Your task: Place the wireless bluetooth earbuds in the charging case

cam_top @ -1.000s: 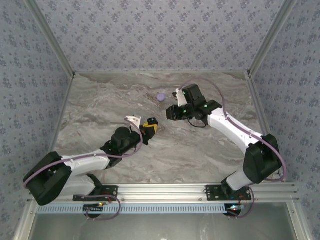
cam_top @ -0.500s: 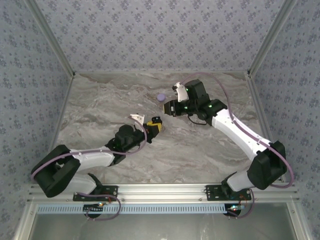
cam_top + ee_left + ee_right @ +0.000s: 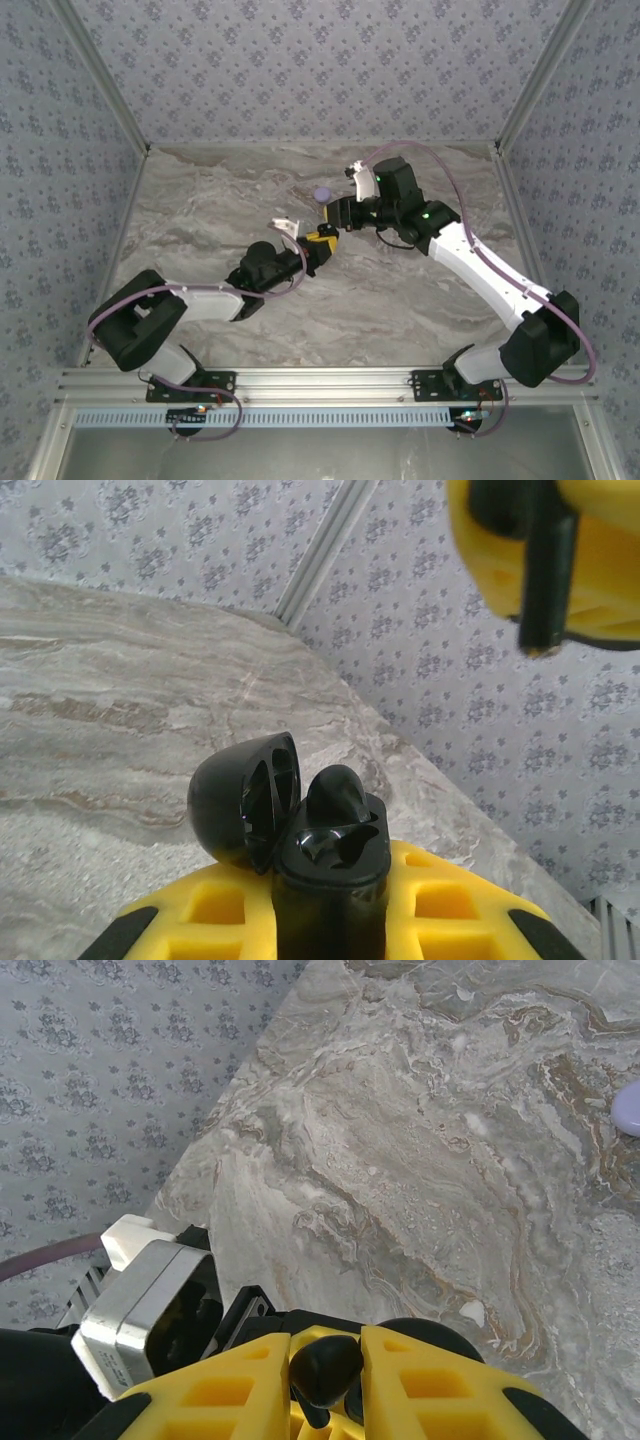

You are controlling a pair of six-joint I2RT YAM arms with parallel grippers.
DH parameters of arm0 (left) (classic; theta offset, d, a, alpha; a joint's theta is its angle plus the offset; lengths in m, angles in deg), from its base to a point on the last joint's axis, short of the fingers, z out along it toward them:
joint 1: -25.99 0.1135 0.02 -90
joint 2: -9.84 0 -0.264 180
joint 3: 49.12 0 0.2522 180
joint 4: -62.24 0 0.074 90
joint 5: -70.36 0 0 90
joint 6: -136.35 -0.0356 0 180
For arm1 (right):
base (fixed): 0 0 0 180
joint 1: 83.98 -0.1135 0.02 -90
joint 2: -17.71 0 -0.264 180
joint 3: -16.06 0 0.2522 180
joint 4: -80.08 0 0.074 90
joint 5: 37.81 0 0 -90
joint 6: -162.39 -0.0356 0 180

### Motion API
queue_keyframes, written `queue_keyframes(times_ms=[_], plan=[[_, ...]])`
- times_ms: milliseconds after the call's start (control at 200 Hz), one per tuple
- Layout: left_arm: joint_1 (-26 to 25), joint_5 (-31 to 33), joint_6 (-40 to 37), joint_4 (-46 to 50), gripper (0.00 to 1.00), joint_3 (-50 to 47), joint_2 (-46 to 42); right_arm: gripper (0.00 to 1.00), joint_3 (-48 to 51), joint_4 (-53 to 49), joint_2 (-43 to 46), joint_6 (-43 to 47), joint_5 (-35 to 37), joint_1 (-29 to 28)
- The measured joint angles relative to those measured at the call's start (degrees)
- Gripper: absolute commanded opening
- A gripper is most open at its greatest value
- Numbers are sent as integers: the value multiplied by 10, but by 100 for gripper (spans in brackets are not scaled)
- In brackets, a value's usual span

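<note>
— Left side, what have you got?
— My left claw [image 3: 318,246] is clenched on the charging case [image 3: 325,855], lid flipped open, held above the worktop [image 3: 200,220]
— And the right?
— Right claw [image 3: 337,215] pinches a black earbud [image 3: 325,1368], poised just above the open case, lilac disc [image 3: 322,194] lying nearby

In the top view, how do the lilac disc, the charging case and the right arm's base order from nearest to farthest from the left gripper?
1. The charging case: clamped in the left gripper itself.
2. The lilac disc: behind it, toward the back wall.
3. The right arm's base: far off at the near edge, on the right.
</note>
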Motion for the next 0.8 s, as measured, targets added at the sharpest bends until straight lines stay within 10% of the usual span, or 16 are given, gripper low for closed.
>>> queue_keyframes(times_ms=[800], plan=[[0, -27, 1, -22, 14, 16, -24, 24, 1, 0, 14, 8, 0, 0]])
